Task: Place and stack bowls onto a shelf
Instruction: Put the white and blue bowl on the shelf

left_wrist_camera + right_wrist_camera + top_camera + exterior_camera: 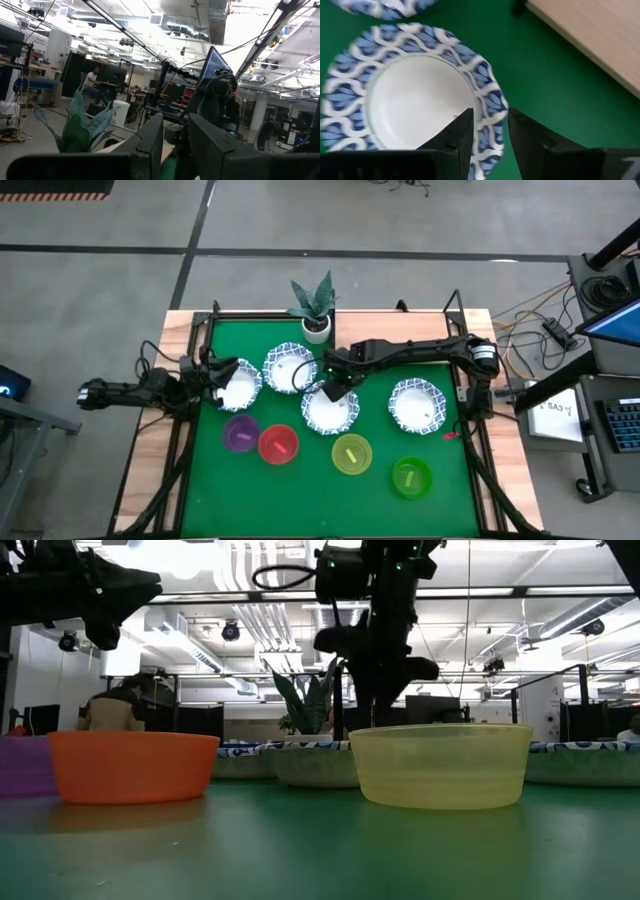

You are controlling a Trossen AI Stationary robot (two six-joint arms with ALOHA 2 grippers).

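Observation:
Four white bowls with blue patterned rims sit on the green mat [300, 490]: one at the left [243, 385], one at the far middle [288, 366], one in the middle [331, 412], one at the right [417, 404]. The purple [241, 434], red [278, 444], yellow [351, 454] and green [411, 477] bowls stand nearer. My right gripper [336, 388] is just above the middle bowl's far rim, part open. My left gripper [218, 374] is raised at the left bowl's left side, narrowly open and empty. I cannot make out the shelf. My right gripper has its two fingers just above the middle bowl's blue patterned rim [490, 142], one finger [462, 132] over the inside of the bowl and one over the outside. The fingers come from above, pointing down. The bowl looks to rest level on the mat [310, 768]; the yellow bowl hides the rim under the fingers in the low view.
A potted plant [315, 315] stands at the mat's far edge, close behind the bowls. Pale wood [600, 45] borders the mat beside the middle bowl. The small bowls form a row between the patterned bowls and the near edge. Bare mat lies at the near left and right.

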